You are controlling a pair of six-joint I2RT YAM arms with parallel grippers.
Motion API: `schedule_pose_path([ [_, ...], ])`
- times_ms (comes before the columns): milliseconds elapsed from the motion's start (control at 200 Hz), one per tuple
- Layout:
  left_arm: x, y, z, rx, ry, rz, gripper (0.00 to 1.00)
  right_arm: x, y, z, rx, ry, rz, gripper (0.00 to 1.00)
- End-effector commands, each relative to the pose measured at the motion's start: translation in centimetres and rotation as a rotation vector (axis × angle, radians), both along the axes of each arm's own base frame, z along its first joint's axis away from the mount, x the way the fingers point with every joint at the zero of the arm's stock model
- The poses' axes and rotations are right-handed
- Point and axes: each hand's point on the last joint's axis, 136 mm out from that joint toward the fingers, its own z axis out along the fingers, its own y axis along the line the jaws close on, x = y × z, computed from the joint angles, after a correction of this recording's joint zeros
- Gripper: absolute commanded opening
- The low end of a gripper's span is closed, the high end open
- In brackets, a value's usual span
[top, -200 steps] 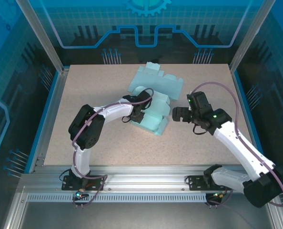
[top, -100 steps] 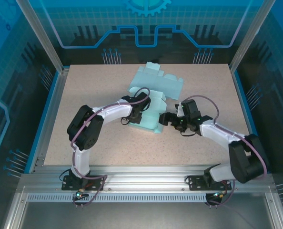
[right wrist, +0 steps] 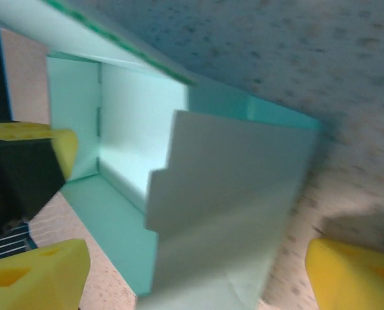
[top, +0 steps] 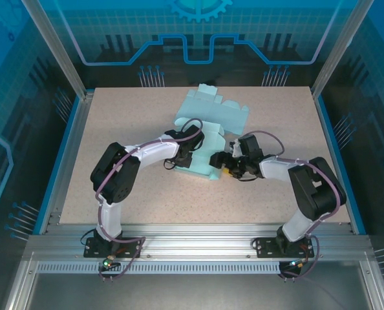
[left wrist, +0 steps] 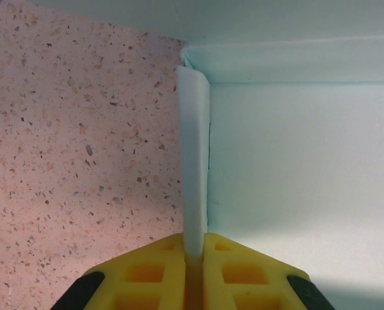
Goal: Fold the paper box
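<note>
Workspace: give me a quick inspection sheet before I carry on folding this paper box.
Surface: speckled tabletop, the box lying on it.
Job's things: pale teal paper box, partly folded, some walls raised, flat flaps toward the far edge.
Clutter: nothing seen.
Claws: left claw shut on the edge of a box flap; right claw open, fingers either side of another flap.
Cables: purple cables loop along both arms.
Surroundings: aluminium frame at the near edge; blue panels around the cell.
</note>
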Motion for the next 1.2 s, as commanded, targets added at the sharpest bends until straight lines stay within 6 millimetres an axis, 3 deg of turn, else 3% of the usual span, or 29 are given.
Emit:
schedule_pose_path([
  [0, -1.2, 1.4, -0.6, 0.040, 0.046, 0.018, 0.12, 0.9, 2.0, 1.9, 0.073, -0.054, 0.045, 0.86],
  [200, -1.3, 1.0, -0.9, 0.031, 0.053, 0.016, 0.12, 1.3, 2.6, 3.5, 0.057, -0.090, 0.063, 0.86],
  [360, -1.2, 0.9, -1.0, 0.034, 0.055, 0.015, 0.12, 1.5, 2.6, 3.2, 0.042, -0.084, 0.060, 0.84],
  [585, -1.1, 0.4, -0.9, 0.032, 0.054, 0.002, 0.12, 1.4, 3.0, 1.3, 0.003, -0.034, 0.077, 0.58],
  [640, -1.2, 0.3, -0.9, 0.032, 0.056, 0.000, 0.12, 2.1, 3.4, 1.6, -0.012, -0.047, 0.079, 0.52],
  [775, -1.2, 0.1, -0.9, 0.026, 0.055, -0.002, 0.12, 1.9, 2.8, -0.1, -0.162, -0.019, 0.081, 0.35],
  [1136, -1.1, 0.0, -0.6, 0.020, 0.047, 0.002, 0.12, 1.0, -1.2, -3.7, -0.664, -0.006, 0.064, 0.34],
  [1196, -1.0, -0.1, -0.3, 0.009, 0.041, 0.006, 0.12, 0.9, -1.4, -4.0, -0.698, -0.009, 0.064, 0.30],
])
